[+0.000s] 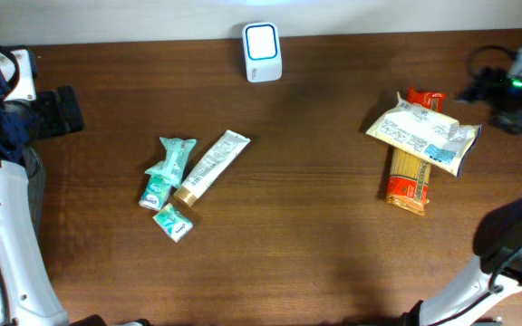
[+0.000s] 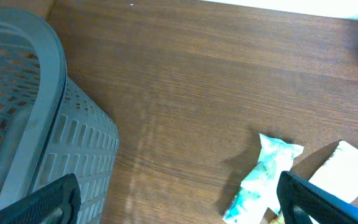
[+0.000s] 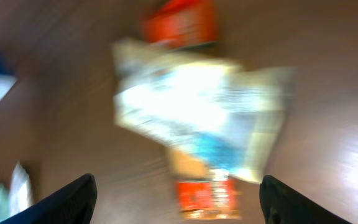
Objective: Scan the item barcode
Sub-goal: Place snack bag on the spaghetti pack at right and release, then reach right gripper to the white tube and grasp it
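Note:
A white barcode scanner stands at the table's far edge, in the middle. At the right, a white-and-blue printed packet lies across an orange pasta pack. My right gripper hovers just right of them. The right wrist view is blurred, but it shows that gripper open over the packet and the pasta pack, with nothing between its fingers. My left gripper is at the far left, and in its own view it stands wide open and empty.
Left of centre lie a teal wipes packet, two smaller teal packets and a white toothpaste tube. The teal packet also shows near the left gripper's right finger. A grey slotted basket stands by the left arm.

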Motion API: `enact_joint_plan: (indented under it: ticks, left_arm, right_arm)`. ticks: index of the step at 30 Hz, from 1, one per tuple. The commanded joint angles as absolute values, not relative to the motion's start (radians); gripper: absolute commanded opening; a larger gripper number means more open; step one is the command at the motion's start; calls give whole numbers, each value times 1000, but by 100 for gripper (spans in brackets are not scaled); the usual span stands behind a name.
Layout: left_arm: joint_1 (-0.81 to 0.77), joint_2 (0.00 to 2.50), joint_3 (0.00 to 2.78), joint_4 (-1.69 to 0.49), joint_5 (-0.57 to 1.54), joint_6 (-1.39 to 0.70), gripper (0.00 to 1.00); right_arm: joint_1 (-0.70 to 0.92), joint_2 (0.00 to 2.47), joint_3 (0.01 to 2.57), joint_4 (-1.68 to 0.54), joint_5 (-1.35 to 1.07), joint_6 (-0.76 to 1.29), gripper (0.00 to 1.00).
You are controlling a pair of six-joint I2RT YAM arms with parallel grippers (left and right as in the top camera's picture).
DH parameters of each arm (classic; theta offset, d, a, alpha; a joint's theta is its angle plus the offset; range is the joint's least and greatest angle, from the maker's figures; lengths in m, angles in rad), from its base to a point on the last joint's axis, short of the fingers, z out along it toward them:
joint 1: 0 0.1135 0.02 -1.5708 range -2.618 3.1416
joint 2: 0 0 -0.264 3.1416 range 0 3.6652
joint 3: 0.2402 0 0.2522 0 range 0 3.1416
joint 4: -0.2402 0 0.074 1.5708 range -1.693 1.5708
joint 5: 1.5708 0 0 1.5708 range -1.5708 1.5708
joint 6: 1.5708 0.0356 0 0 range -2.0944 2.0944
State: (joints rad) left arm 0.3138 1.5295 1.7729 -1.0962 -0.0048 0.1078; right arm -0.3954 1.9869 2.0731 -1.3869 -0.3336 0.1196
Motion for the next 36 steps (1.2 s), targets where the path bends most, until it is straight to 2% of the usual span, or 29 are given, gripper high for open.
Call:
enact_joint_plan:
  ticks: [1, 4, 10, 14, 16, 20, 22, 27, 31, 33, 36]
  left_arm:
    - [317, 1525, 1777, -1094, -7, 99, 99]
    - [317, 1526, 1777, -1094, -7, 99, 99]
    - [317, 1525, 1777, -1094, -7, 99, 99]
    - [317, 1525, 1777, -1094, -7, 99, 99]
    - [317, 1525, 1777, -1094, -7, 99, 99]
    - [317, 1525, 1777, -1094, -7, 99, 99]
    - [317, 1525, 1777, -1094, -7, 99, 99]
    - [317, 1525, 1777, -1094, -7, 99, 99]
    - [317, 1525, 1777, -1094, -7, 99, 99]
    - [317, 1525, 1777, -1094, -7, 99, 99]
    - [317, 1525, 1777, -1094, -7, 99, 99]
  right_arm:
    - [-196, 1989, 2079, -1366, -490, 31, 90]
    - [83, 2031, 2076, -1243, -490, 33, 99]
    - [437, 2173, 2076, -847, -432, 141, 99]
    - [536, 2299, 2076, -614, -455, 140, 99]
    - [564, 2383, 2076, -528, -545, 140, 99]
    - [575, 2470, 2076, -494, -548, 136, 99]
    - [569, 2490, 2076, -502, -546, 136, 98]
    - [553, 2491, 2104, -760, -485, 128, 81]
    - [505, 2491, 2167, -1027, -495, 100, 81]
    - [494, 2490, 2186, -1205, -532, -20, 82]
    - [517, 2492, 2184, -1335, -538, -194, 82]
